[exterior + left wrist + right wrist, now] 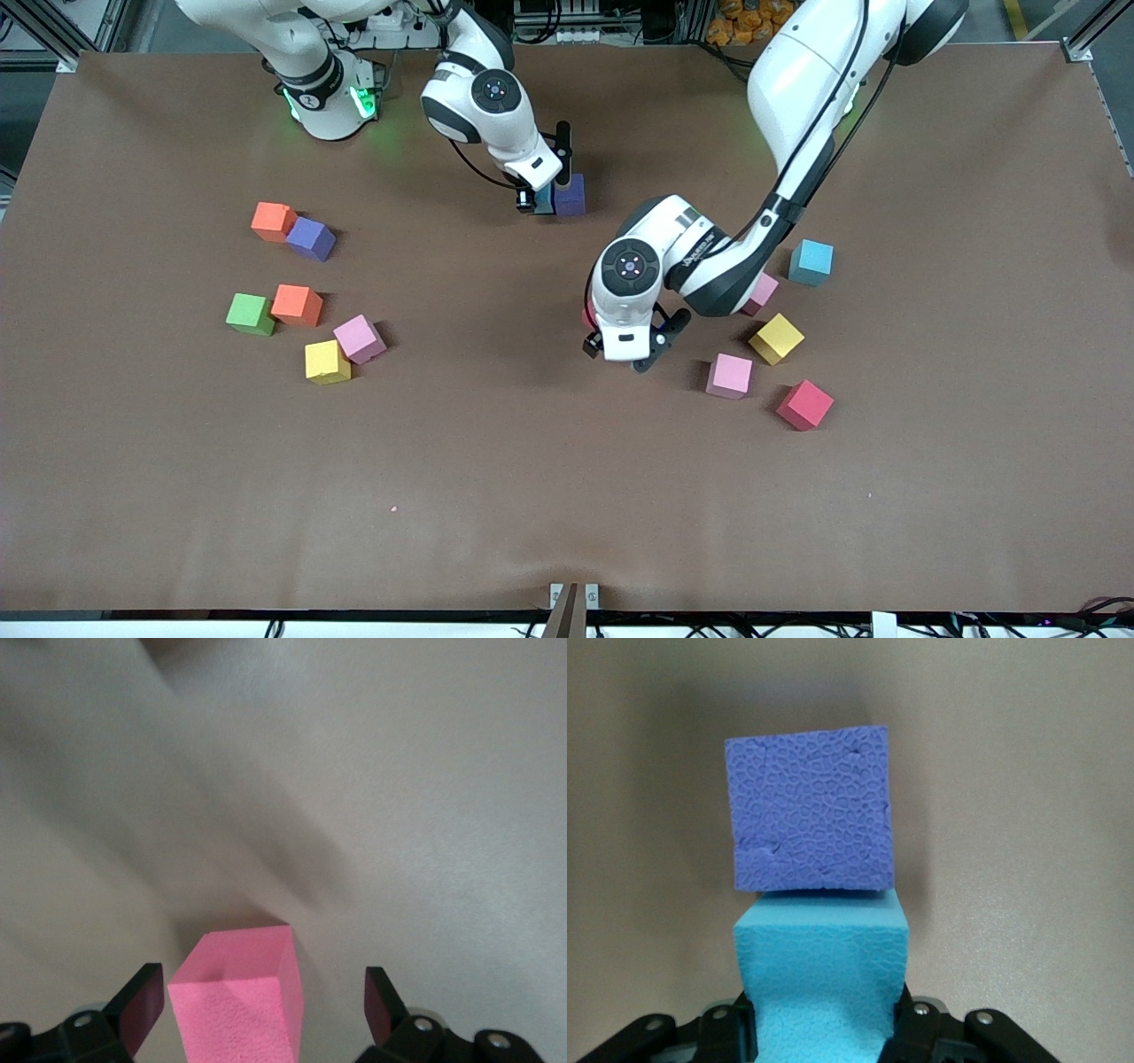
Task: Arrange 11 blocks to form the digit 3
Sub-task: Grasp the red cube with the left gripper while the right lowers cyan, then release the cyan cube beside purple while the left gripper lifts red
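Note:
My right gripper (543, 197) is shut on a light blue block (821, 966), held right against a purple block (570, 195) at the table's middle near the robots' bases; that purple block also shows in the right wrist view (808, 811). My left gripper (623, 353) is open, its fingers (137, 1005) still above a pinkish-red block (239, 1001) without touching it; only a sliver of that block (587, 314) shows in the front view. Loose blocks near the left arm: light blue (811, 262), pink (762, 292), yellow (777, 338), pink (730, 376), red (804, 405).
Toward the right arm's end lie an orange block (273, 221) touching a purple one (311, 238), a green cube (251, 314) beside another orange block (297, 305), and a pink block (360, 338) touching a yellow one (327, 361).

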Robot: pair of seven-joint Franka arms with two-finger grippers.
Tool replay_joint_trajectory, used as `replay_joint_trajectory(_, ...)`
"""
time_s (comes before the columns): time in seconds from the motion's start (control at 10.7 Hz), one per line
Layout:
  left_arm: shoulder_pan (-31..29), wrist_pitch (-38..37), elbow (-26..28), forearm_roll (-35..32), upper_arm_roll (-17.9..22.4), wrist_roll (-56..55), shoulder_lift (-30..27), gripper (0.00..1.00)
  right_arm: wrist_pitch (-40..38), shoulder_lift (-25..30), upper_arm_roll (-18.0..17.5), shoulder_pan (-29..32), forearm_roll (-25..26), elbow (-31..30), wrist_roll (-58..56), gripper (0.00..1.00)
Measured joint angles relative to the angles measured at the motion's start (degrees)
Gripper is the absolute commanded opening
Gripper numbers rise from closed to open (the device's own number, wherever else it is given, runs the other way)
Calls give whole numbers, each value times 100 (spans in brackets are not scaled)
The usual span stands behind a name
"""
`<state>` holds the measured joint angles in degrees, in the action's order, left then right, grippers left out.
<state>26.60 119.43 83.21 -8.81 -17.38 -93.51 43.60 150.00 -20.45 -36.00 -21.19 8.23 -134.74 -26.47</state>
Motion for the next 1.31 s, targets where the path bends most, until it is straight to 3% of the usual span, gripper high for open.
replay_joint_trajectory(0.09,13,-19,47,0,2,-42,9,100,9,-39,0,0,1,35,0,23)
replay_joint_trajectory(0.28,24,-25,242,0,7,-115,12,100,10,-148,-1,-17,4,146,1,42)
replay_joint_trajectory(0.37,24,-24,292,0,13,-162,12,100,10,-203,-1,-56,5,184,38,64)
replay_joint_trajectory(0.47,28,-20,299,0,14,-281,12,100,10,-257,3,-107,5,216,114,97)
replay_joint_trajectory(0.94,166,275,466,0,11,-544,14,100,-62,-273,25,-143,12,296,164,100)
replay_joint_trajectory(1.12,166,679,683,0,19,-600,19,100,-554,-83,54,-121,14,380,189,100)
replay_joint_trajectory(1.31,167,958,827,0,23,-671,40,49,-1195,377,70,-9,4,412,254,100)
